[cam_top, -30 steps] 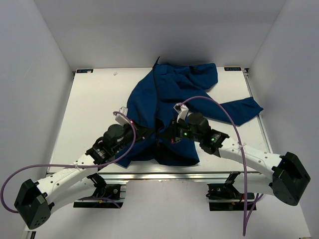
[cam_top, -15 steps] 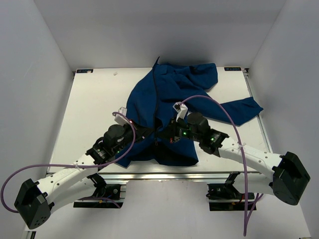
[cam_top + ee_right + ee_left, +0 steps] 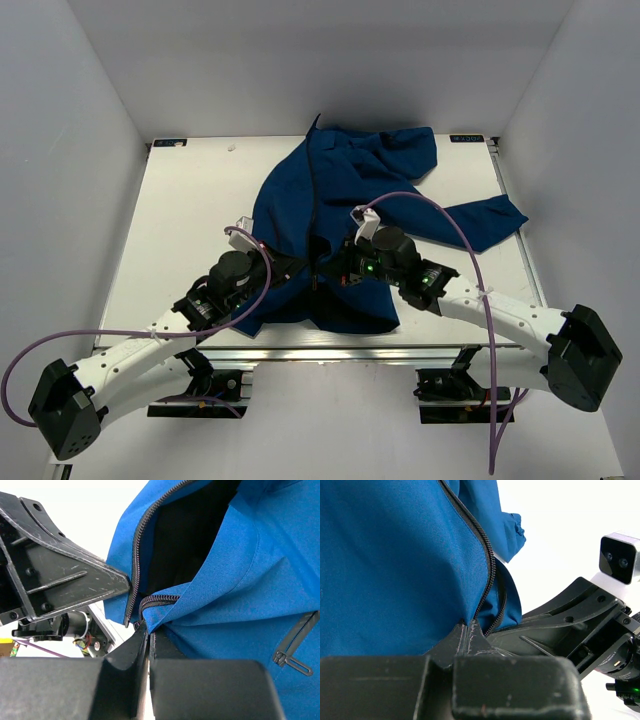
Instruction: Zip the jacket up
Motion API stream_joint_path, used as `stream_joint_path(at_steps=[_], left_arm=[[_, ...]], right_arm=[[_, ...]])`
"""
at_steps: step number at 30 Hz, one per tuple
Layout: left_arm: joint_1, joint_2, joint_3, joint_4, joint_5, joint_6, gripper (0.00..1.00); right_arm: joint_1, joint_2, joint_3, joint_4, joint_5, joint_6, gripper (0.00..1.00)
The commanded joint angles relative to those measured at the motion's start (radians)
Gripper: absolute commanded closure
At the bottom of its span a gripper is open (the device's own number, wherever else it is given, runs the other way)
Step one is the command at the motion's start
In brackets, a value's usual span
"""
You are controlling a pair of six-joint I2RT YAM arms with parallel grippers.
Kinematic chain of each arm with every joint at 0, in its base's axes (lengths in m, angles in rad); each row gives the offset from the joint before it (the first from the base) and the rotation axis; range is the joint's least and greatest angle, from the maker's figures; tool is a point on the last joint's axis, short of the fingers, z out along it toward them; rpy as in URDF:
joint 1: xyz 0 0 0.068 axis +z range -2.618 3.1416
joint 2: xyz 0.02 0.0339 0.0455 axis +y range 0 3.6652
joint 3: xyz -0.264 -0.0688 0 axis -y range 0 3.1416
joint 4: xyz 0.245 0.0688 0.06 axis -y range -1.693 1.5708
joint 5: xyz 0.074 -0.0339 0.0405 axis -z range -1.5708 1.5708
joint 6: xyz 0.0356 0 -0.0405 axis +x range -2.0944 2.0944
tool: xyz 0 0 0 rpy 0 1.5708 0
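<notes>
The royal-blue jacket (image 3: 345, 190) lies spread on the white table, collar at the far edge, hem at the near edge. Its front is open low down, with the black lining (image 3: 185, 535) showing. My left gripper (image 3: 303, 266) is shut on the jacket's left front edge by the dark zipper teeth (image 3: 487, 565). My right gripper (image 3: 331, 270) is shut on the right front edge beside its own zipper teeth (image 3: 155, 601). The two grippers nearly touch at the lower front. The left gripper (image 3: 465, 626) and the right gripper (image 3: 148, 630) both show their jaws pressed together on fabric.
One sleeve (image 3: 480, 222) reaches toward the right table edge. A pocket zipper with a pull (image 3: 292, 647) lies on the right panel. The white table (image 3: 180, 220) has bare surface on the left. White walls stand on three sides.
Almost nothing. The right wrist has shifted very slightly; both grippers keep their hold on the front edges.
</notes>
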Motion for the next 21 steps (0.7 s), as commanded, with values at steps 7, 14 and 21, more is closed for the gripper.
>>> stream_joint_path(at_steps=[7,14,21], left_arm=[[-0.009,-0.021,0.0,-0.007,-0.035,-0.01,1.0],[-0.017,-0.021,0.008,-0.022,-0.051,-0.015,1.0],[-0.018,-0.026,0.016,-0.036,-0.061,-0.013,1.0]], right_arm=[[0.026,-0.002,0.07,0.007,0.04,0.003,1.0],[0.038,0.003,0.075,-0.016,0.054,0.0,1.0],[0.044,0.003,0.081,-0.048,0.072,-0.002,1.0]])
